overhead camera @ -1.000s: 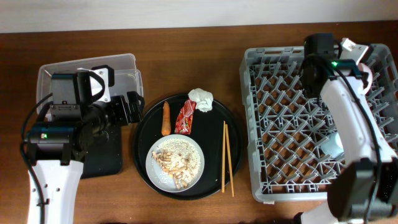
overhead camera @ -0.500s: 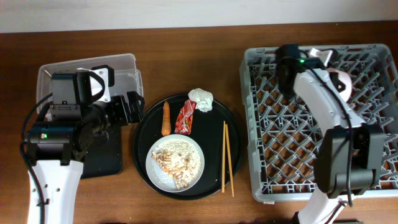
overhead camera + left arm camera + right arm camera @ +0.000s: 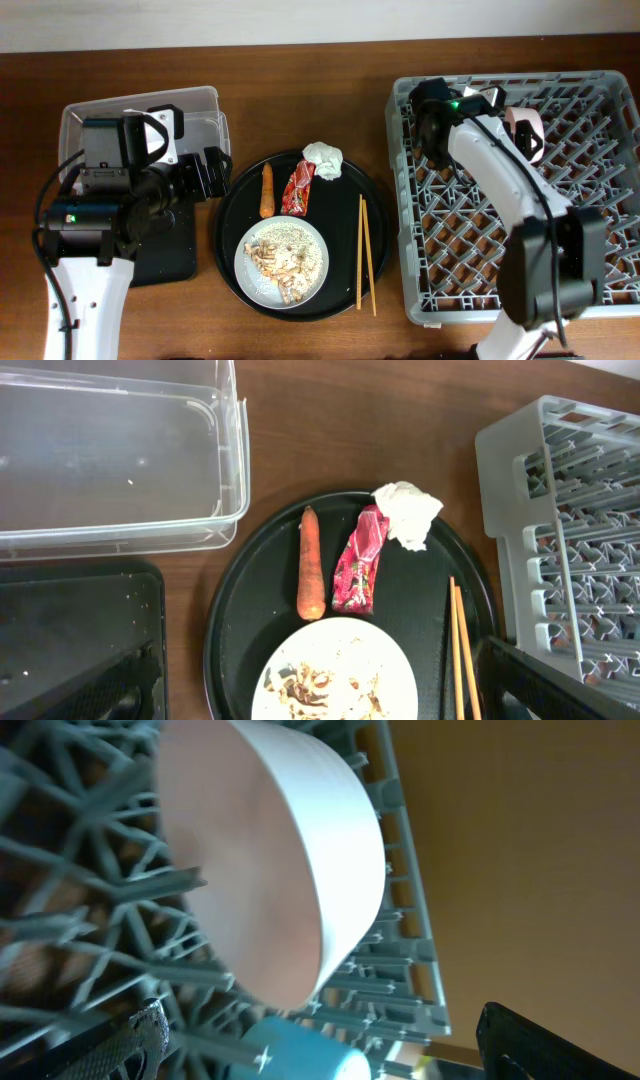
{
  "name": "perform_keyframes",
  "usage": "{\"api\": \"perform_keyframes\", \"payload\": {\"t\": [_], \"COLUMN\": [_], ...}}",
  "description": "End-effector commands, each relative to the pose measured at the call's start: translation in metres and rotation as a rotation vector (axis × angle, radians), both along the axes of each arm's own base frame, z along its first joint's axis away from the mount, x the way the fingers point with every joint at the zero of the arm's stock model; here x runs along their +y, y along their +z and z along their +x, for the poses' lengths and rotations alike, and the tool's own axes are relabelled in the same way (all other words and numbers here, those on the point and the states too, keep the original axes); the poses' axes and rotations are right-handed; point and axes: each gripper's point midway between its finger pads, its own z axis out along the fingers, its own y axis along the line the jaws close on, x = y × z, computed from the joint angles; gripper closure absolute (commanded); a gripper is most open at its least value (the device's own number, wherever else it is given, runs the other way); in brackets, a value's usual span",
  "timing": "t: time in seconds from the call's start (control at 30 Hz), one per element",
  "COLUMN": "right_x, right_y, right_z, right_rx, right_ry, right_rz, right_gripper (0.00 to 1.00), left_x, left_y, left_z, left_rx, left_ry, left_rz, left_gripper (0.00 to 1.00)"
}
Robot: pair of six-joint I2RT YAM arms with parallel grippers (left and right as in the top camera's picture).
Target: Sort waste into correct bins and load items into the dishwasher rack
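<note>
I can read no text, label or number anywhere. The red snack wrapper [image 3: 358,560] may carry print, but it is too small for me to make out.

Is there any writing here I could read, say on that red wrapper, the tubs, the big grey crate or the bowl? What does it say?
No text can be read in any view.
red snack wrapper: light markings, too small and blurred to read.
clear tub, dishwasher rack, bowl: no lettering shows.
</note>
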Motion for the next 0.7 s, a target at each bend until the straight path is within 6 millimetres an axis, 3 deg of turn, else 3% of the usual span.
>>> {"api": "perform_keyframes", "payload": {"t": [0.0,0.13,0.23,0.37,0.5,0.67], "right_x": [0.04,0.084,0.148,0.213,0.232,0.256], "right_y": [0.036,0.051,0.052,0.043,0.009,-0.044], "right_z": [-0.004,-0.009,-0.024,-0.046,-0.06,-0.098], "right_rx": [-0.143,-0.203,-0.084,0.046,0.191,0.424], "right_ry": [0.076,0.185,0.431,0.563,0.553,0.509], "right_rz": [0.223,0.469,0.753,1.053,1.066,1.091], "right_gripper": [0.02,0.02,0.03,0.27,0.53,0.61], "left_x": [0.001,0.001,0.001,0.001,0.001,0.001], "left_y": [0.004,0.004,0.004,0.004,0.004,0.004], "left_z": [0.001,0.001,0.001,0.001,0.001,0.001], "left_rx": [-0.01,-0.01,-0.01,-0.01,-0.01,-0.01], "left_ry": [0.011,0.011,0.011,0.011,0.011,0.011], "left_rz": [0.003,0.003,0.003,0.003,0.003,0.003], "left_gripper": [0.01,0.01,0.01,0.01,0.01,0.01]}}
